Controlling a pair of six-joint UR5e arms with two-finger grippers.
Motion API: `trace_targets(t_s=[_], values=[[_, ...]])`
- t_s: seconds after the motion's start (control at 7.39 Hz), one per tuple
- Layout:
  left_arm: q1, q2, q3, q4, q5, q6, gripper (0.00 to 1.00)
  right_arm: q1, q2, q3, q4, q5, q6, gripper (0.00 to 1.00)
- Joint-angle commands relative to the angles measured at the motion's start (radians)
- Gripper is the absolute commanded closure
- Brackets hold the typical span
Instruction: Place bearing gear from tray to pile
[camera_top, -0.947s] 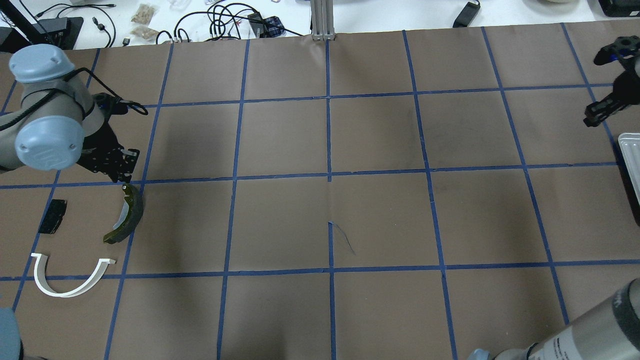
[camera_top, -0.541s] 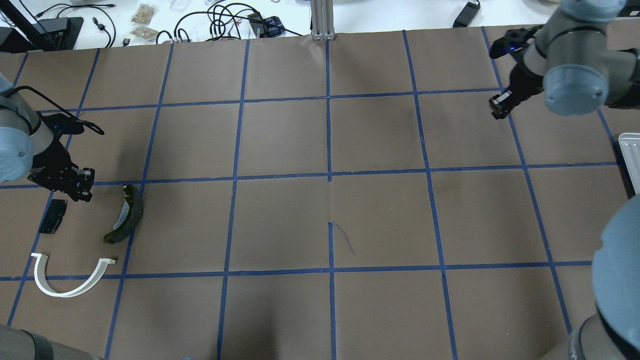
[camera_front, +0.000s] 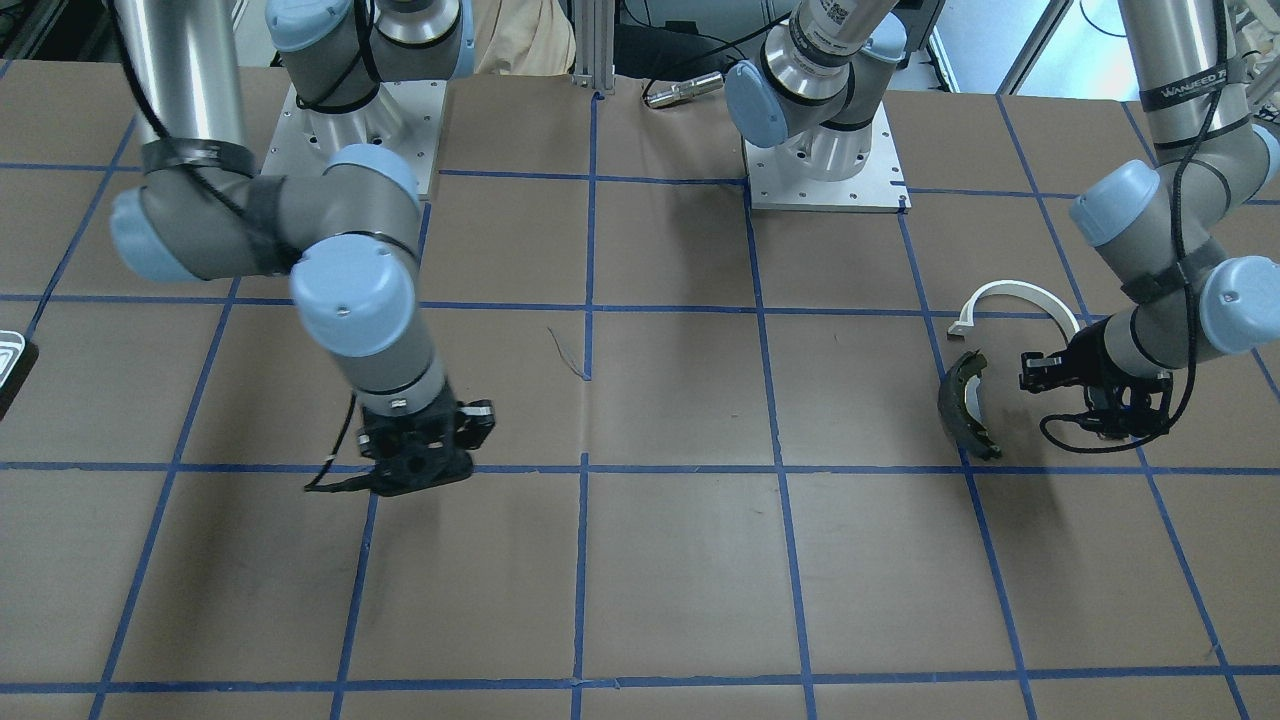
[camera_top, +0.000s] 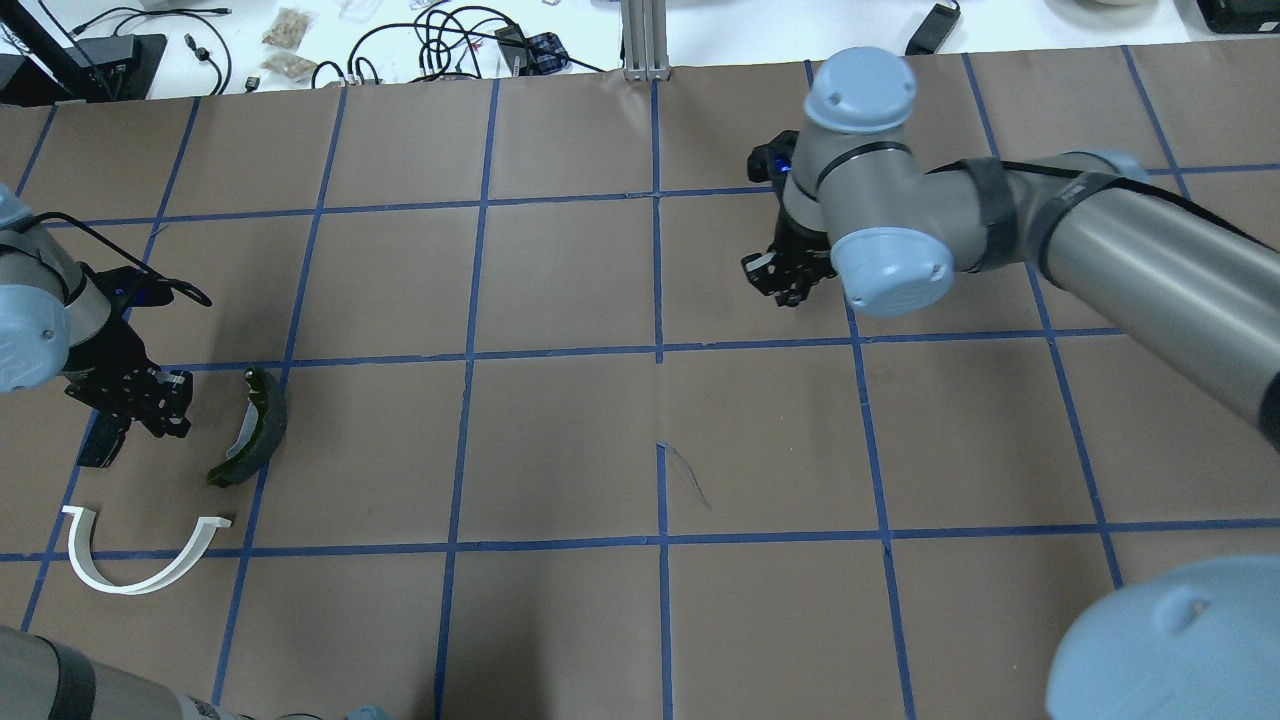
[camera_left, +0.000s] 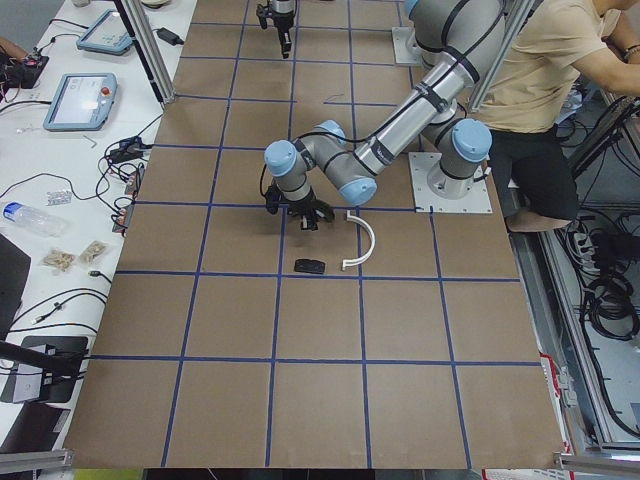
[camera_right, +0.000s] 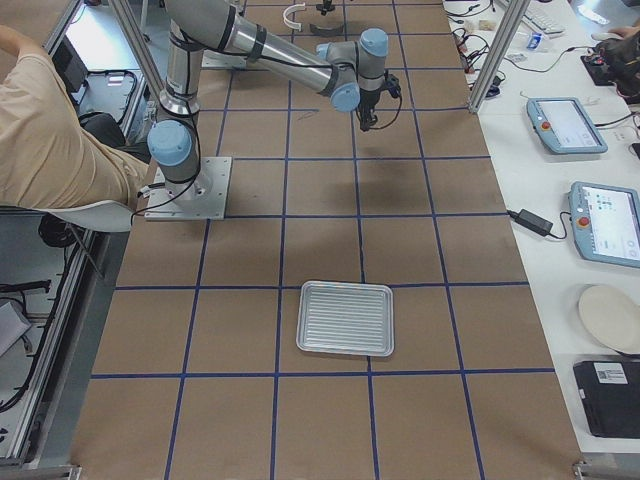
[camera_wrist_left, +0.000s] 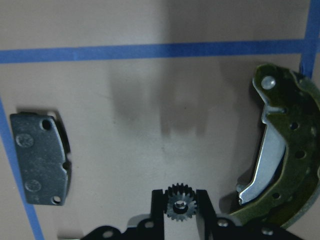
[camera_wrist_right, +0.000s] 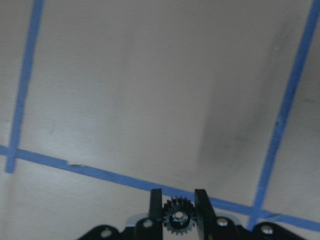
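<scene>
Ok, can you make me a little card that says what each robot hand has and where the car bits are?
left gripper: shut on small gear
right gripper: shut on second gear, far from the car parts
brake shoe: lying on one side of the left gripper
black pad: lying on its other side
white arch: nearby, touching neither
tray: far off, at the right arm's end
</scene>
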Motion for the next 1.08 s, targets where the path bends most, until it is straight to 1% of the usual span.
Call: trace_targets(t_s=[0.0,0.14,0.27,0.41,0.54,0.68,0.81,0.95], values=[[-0.001,0.001,-0.003,0.000,0.002,0.006,0.00,0.213,0.026,-0.008,-0.004,-0.001,0.355,0.97],[-0.001,0.007,0.000,-0.004,0.003,0.006,0.00,0.269,0.055,-0.007,-0.044,-0.001,0.425,0.97],[-0.010,0.013,0.007,-0.009,0.000,0.003,0.00,0.310,0.095,-0.008,-0.112,-0.001,0.491,0.97],[-0.041,0.034,0.027,-0.012,-0.006,-0.008,0.00,0.355,0.120,-0.010,-0.137,-0.001,0.563,0.97],[-0.099,0.054,0.065,-0.060,-0.006,-0.029,0.00,0.387,0.132,-0.011,-0.139,-0.002,0.618,0.97],[-0.156,0.071,0.108,-0.154,-0.015,-0.105,0.00,0.397,0.134,-0.032,-0.138,-0.001,0.637,0.97],[-0.203,0.084,0.130,-0.189,-0.073,-0.179,0.00,0.404,0.137,-0.039,-0.136,-0.001,0.659,0.96],[-0.245,0.091,0.126,-0.191,-0.095,-0.265,0.00,0.404,0.141,-0.034,-0.135,-0.020,0.645,0.80]])
